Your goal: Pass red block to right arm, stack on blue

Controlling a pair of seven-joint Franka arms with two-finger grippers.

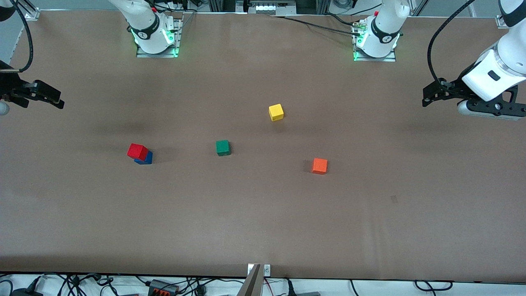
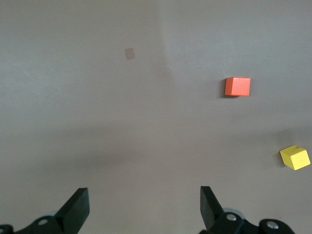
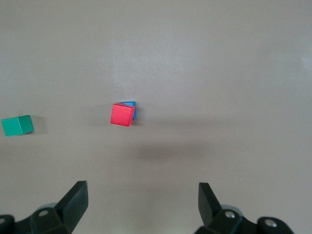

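Already the red block [image 1: 137, 151] is seen stacked on the blue cube [image 1: 145, 158], slightly askew, toward the right arm's end of the counter [image 1: 263, 222].

Both arms are held raised at the counter's ends: the right gripper [image 3: 141, 202] and the left gripper [image 2: 145, 207] are each shown with fingers spread wide and nothing gripped. 3 other cubes, green [image 1: 222, 147], yellow [image 1: 276, 112] and orange [image 1: 319, 166], are left apart on the counter.

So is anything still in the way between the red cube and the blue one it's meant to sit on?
Nothing visible: the red block already sits on the blue cube, and both open grippers, left and right, hang clear at the table's ends.
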